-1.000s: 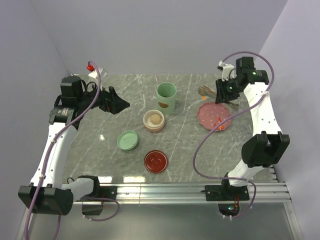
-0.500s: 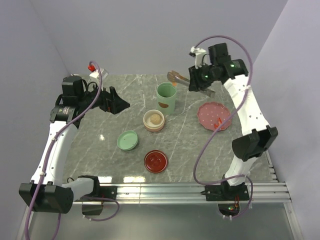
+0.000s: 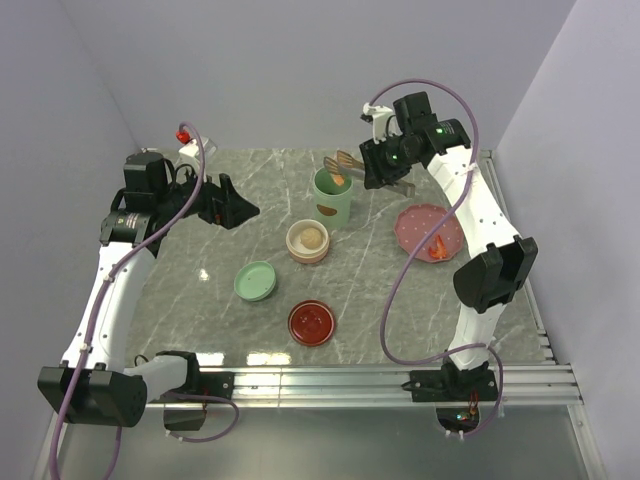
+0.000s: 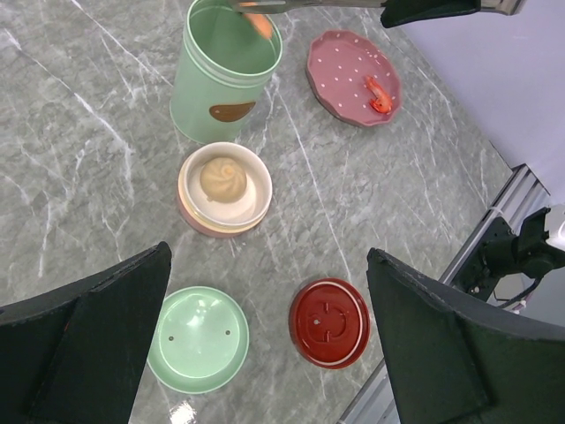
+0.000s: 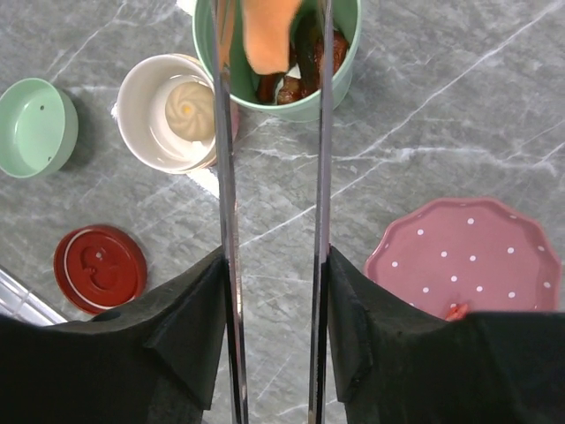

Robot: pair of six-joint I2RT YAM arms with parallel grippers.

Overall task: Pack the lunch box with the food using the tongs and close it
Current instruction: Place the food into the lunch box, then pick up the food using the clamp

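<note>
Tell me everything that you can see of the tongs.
The tongs are two thin, shiny silver metal arms, nearly parallel in the right wrist view. The right gripper holds them, its black pads pressing on the outside of both arms. Their tips reach over the open green cup, with an orange food piece between them; whether they pinch it is unclear.

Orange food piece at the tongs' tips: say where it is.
In the right wrist view, the orange food piece is top centre, between the tips of the long silver metal tongs, over the open mouth of the tall green container.
</note>
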